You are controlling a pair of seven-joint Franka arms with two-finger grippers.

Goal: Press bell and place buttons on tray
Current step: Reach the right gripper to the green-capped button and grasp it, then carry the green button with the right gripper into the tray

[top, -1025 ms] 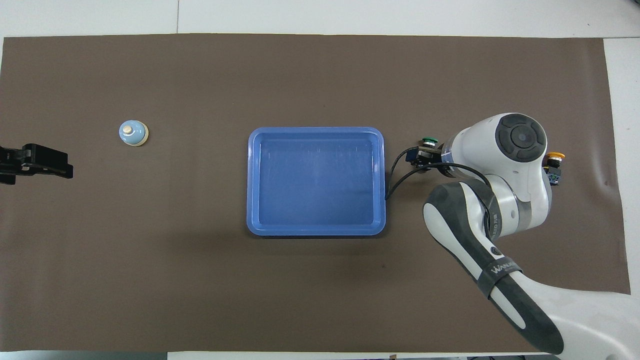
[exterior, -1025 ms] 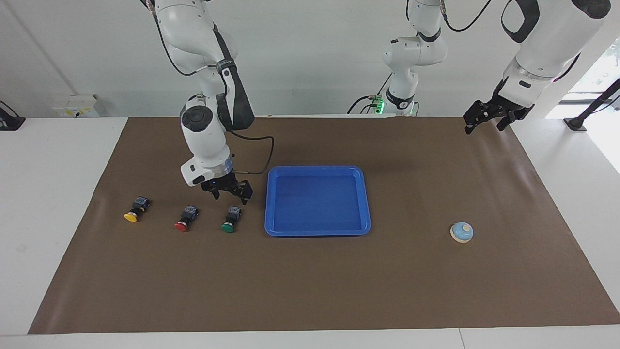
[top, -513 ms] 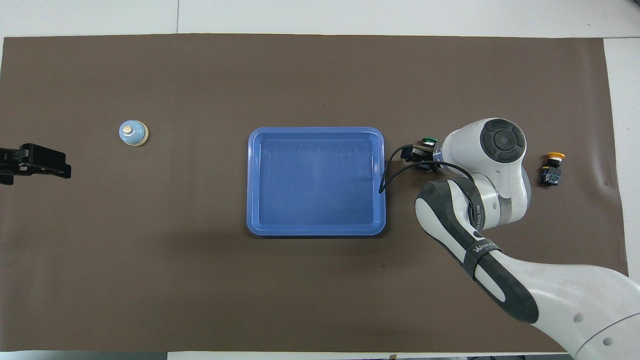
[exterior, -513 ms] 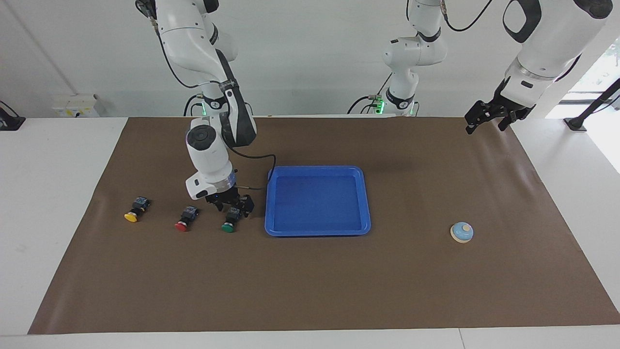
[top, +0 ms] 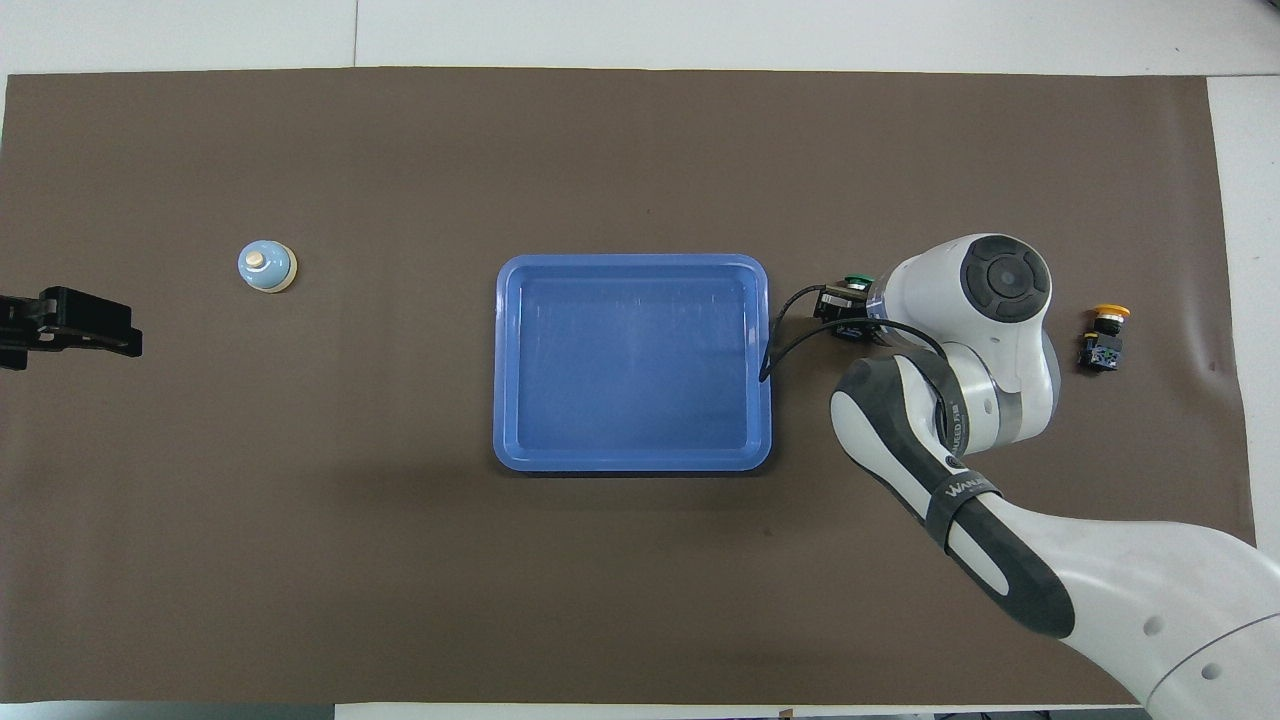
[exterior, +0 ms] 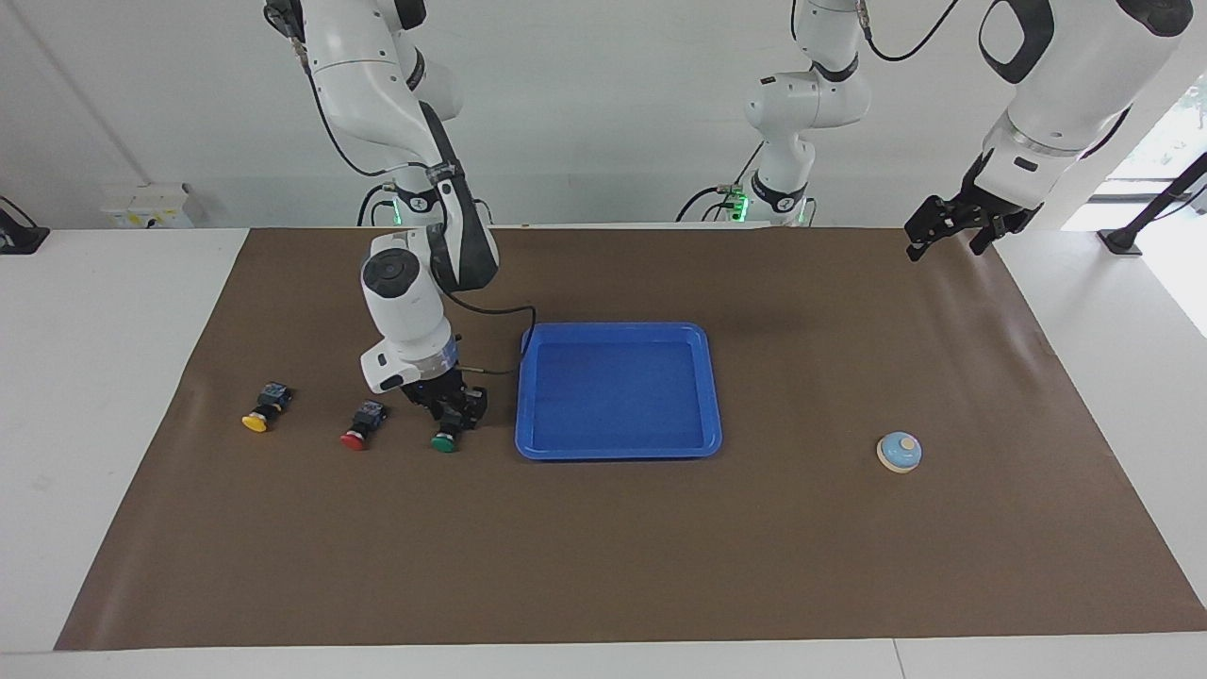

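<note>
Three push buttons, yellow (exterior: pixel 256 421), red (exterior: pixel 355 438) and green (exterior: pixel 444 440); one blue tray (exterior: pixel 618 451); one dome bell (exterior: pixel 899 452); two robot arms.

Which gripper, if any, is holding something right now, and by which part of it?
The right gripper is still closing on the green button, around its black body, its cap free. The left gripper, open, holds nothing.
</note>
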